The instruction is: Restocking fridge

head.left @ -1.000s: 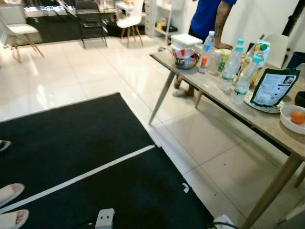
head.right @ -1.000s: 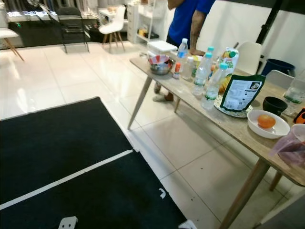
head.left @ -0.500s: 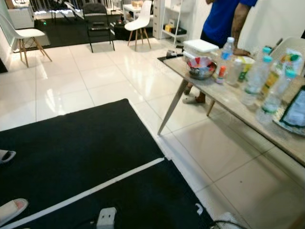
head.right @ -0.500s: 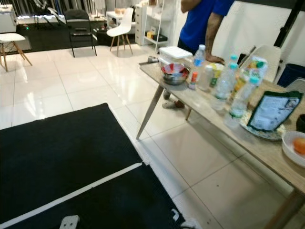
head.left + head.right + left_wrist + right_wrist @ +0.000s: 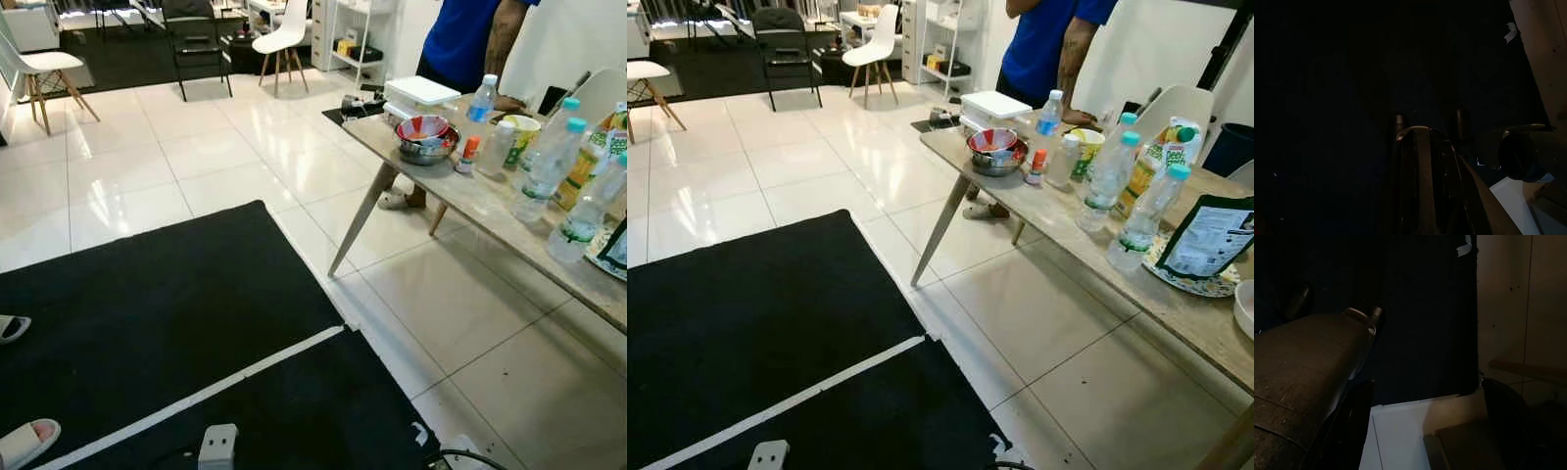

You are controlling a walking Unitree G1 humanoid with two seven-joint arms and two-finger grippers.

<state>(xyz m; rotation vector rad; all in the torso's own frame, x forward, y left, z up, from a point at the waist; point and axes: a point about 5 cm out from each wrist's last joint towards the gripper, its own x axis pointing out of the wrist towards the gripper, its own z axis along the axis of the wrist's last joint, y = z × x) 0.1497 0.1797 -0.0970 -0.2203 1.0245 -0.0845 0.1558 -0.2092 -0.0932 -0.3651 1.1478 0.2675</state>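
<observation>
A wooden table (image 5: 1055, 213) stands to my right with groceries on it: three clear water bottles (image 5: 1109, 184), a smaller bottle (image 5: 1049, 111), a juice carton (image 5: 1156, 157), a dark pouch (image 5: 1218, 240) on a plate, a metal bowl (image 5: 995, 152) and a white box (image 5: 994, 104). Both arms hang idle over the black mat. In the dim left wrist view, my left gripper (image 5: 1430, 120) is nearly closed, its tips close together. My right gripper (image 5: 1339, 303) is a dark shape near the mat's edge in the right wrist view.
A person in a blue shirt (image 5: 1048, 44) stands behind the table's far end. A black mat (image 5: 754, 323) with a white stripe covers the floor before me. Slippers (image 5: 24, 443) and a white device (image 5: 217, 446) lie on it. Chairs (image 5: 872, 44) and shelves stand at the back.
The camera has swung, so the table sits further right in the picture and its near end is cut off. Nothing on the table has moved.
</observation>
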